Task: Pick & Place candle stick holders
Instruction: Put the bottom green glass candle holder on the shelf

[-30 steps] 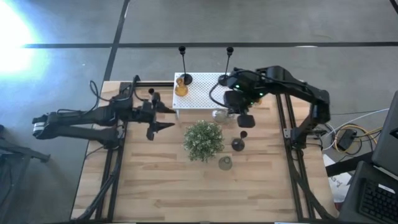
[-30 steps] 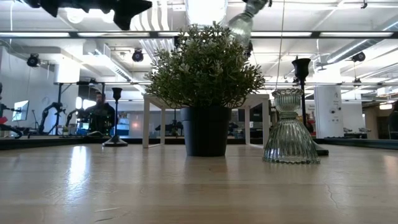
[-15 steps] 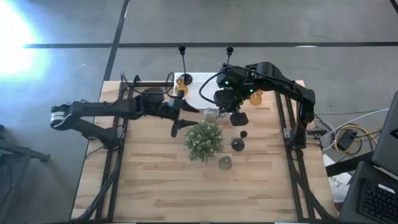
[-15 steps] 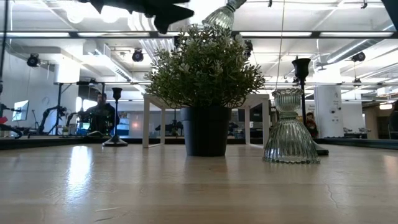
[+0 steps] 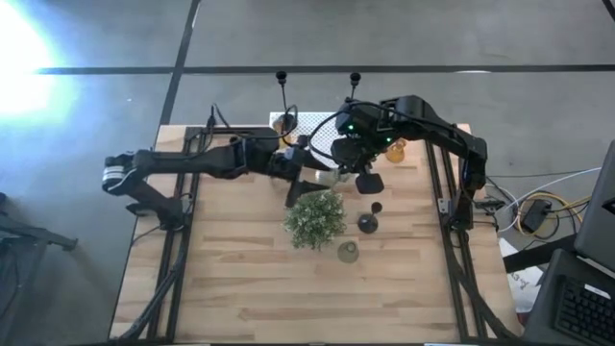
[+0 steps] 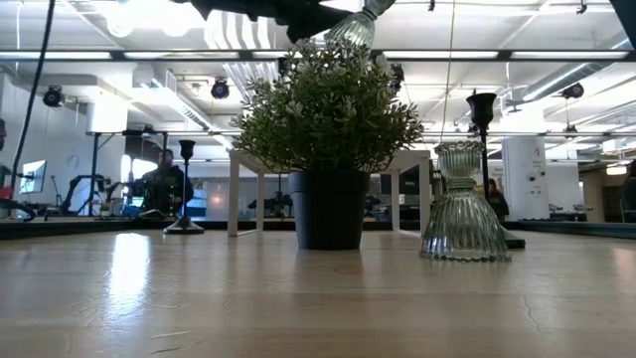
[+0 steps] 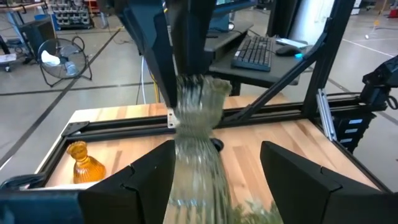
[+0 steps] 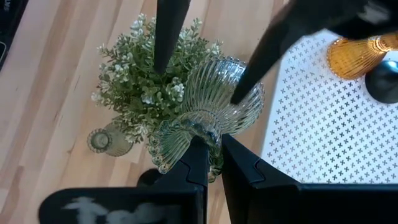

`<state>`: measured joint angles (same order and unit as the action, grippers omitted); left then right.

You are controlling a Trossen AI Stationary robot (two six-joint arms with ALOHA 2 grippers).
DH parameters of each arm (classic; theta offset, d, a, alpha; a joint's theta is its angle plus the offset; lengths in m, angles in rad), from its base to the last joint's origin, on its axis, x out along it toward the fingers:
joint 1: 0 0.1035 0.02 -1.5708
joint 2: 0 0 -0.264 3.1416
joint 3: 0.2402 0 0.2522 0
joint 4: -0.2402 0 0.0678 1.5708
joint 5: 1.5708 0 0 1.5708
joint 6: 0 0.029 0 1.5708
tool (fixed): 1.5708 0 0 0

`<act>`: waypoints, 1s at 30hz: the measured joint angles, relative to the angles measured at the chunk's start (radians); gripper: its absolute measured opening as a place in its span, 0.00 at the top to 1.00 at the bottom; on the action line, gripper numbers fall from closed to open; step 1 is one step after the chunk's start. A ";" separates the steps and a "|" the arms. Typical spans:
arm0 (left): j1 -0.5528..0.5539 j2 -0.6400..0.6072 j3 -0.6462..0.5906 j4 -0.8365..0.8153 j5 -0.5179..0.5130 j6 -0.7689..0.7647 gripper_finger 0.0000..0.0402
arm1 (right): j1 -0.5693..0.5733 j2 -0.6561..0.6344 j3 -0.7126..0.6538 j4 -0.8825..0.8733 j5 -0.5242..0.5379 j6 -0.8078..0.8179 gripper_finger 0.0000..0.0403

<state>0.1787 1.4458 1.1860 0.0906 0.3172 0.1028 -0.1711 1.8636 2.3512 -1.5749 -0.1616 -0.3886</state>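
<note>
Right gripper, seen from above, held a clear ribbed holder in the air just beyond the plant, while the left gripper, fingers spread wide, reached in around it; a mistimed release could have dropped the glass. At table height another clear holder stood right of the plant. From the left wrist the holder hung between open fingers. From the right wrist the flared top rim sat pinched, so a bump might have twisted it loose.
</note>
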 joint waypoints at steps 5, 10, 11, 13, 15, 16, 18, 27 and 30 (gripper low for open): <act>0.000 0.065 0.068 -0.025 0.003 0.002 0.40 | 0.001 0.000 -0.001 0.000 -0.004 0.000 0.96; 0.001 0.112 0.120 -0.081 -0.001 0.018 0.40 | 0.002 0.000 -0.001 0.002 -0.013 0.000 0.96; 0.001 0.117 0.124 -0.084 -0.001 0.018 0.40 | 0.001 0.000 -0.001 0.002 -0.013 0.000 0.96; 0.001 0.122 0.129 -0.083 -0.001 0.019 0.40 | 0.001 0.000 -0.001 0.002 -0.013 0.000 0.96; 0.001 0.124 0.130 -0.082 0.002 0.020 0.40 | 0.001 0.000 -0.001 0.000 -0.026 -0.001 0.96; 0.002 0.124 0.131 -0.083 0.005 0.020 0.40 | 0.001 0.000 -0.001 0.001 -0.027 -0.002 0.96; 0.003 0.124 0.132 -0.079 0.007 0.027 0.42 | 0.001 0.000 -0.001 0.002 -0.027 -0.005 0.96; 0.003 0.124 0.134 -0.039 0.011 0.058 0.62 | -0.001 -0.001 -0.001 0.004 -0.033 -0.007 0.96; 0.003 0.124 0.134 -0.042 0.012 0.061 0.70 | 0.000 0.000 -0.002 0.003 -0.037 -0.003 0.96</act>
<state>0.1818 1.5700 1.3201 0.0481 0.3287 0.1635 -0.1709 1.8631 2.3497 -1.5723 -0.1985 -0.3912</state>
